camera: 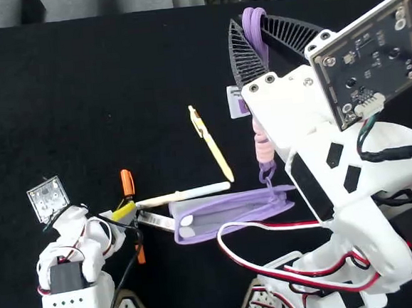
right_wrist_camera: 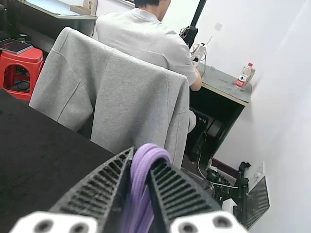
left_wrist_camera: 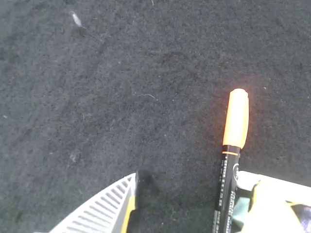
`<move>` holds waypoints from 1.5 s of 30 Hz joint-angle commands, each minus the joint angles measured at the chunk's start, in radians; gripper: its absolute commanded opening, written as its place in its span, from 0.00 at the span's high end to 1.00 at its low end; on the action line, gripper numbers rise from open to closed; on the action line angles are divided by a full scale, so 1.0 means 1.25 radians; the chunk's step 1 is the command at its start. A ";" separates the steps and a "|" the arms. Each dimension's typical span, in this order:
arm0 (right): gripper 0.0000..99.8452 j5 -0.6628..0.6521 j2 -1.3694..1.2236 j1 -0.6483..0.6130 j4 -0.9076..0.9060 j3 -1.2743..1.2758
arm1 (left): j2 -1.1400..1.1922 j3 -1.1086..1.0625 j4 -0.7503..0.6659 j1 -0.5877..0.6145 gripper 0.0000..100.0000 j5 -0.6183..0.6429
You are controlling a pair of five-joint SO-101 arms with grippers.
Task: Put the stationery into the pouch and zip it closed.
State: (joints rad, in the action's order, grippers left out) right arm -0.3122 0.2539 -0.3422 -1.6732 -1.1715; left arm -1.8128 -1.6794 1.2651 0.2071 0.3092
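High view, marker (camera: 127,183): is lying far-to-near, orange cap far, its body passing between the parted jaws of my left gripper (camera: 134,217). Pouch (camera: 232,210) is lying lengthwise just right on the bench (camera: 59,101). I am clamping its strap (camera: 263,149) in my right gripper (camera: 247,22).

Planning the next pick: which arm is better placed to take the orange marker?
Left. The left gripper is open right at the marker. The right gripper is far across the table, shut on the purple strap.
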 commanded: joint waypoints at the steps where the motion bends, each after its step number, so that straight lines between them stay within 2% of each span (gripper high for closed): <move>1: 0.99 -0.004 -0.002 0.009 0.000 -0.006 | -0.006 -0.017 0.004 0.004 0.62 0.000; 39: 0.99 -0.007 -0.008 0.009 0.004 -0.001 | -0.007 -0.017 0.002 -0.001 0.62 -0.002; 42: 0.99 -0.007 -0.008 0.009 0.004 -0.001 | -0.011 -0.001 -0.052 -0.001 0.62 -0.005; 45: 0.99 -0.007 -0.008 0.009 0.004 -0.001 | -0.010 0.066 -0.232 0.055 0.62 -0.005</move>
State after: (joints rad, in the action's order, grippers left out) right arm -0.3122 0.2539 -0.3422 -1.6732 -1.1715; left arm -1.8159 -1.6794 1.2114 0.2102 0.3092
